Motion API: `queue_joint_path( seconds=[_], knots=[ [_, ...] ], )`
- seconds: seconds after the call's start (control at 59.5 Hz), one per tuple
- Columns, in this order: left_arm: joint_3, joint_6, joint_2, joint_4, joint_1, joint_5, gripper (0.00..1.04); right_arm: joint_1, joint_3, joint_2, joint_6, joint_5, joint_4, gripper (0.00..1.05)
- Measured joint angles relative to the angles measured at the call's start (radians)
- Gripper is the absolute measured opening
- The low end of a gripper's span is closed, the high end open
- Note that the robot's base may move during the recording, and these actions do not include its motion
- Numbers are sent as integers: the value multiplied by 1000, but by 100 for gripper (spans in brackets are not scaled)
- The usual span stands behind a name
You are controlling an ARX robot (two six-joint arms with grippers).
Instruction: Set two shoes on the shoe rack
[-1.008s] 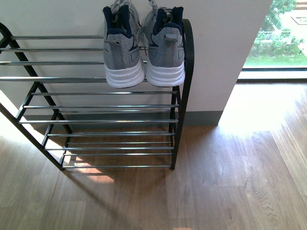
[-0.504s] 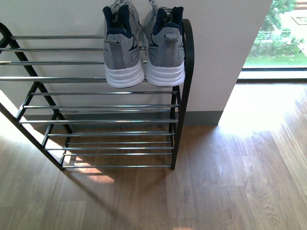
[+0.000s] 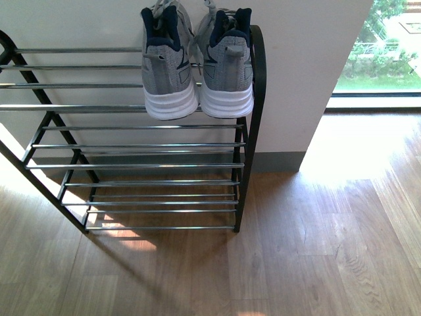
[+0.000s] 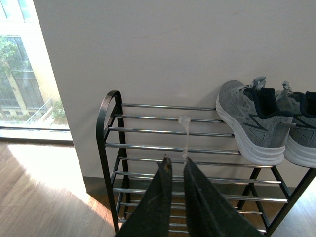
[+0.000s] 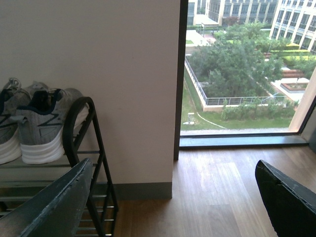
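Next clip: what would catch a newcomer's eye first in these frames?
The grey knit sneakers stand out first, set side by side on the top tier of the black shoe rack, at its right end, heels toward the front camera. Next comes the bright window looking onto greenery, right of the white wall. The right gripper frames that view with its jaws spread wide, holding nothing.

The 2 shoes [image 3: 227,72] are grey knit cloth over smooth white soles. The shoe rack [image 3: 131,146] pairs a matt black frame with shiny metal rods.
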Motion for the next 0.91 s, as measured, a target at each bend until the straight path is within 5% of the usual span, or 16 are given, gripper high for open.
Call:
queue_joint_path(
  seconds=[0.202,0.387,0.908],
  knots=[
    [0,0,-1,0,0,0,66,0,0,0,0,0,0,96],
    [0,1,-1,0,0,0,97,0,0,0,0,0,0,96],
    [0,3,-1,0,0,0,95,0,0,0,0,0,0,96]
  ],
)
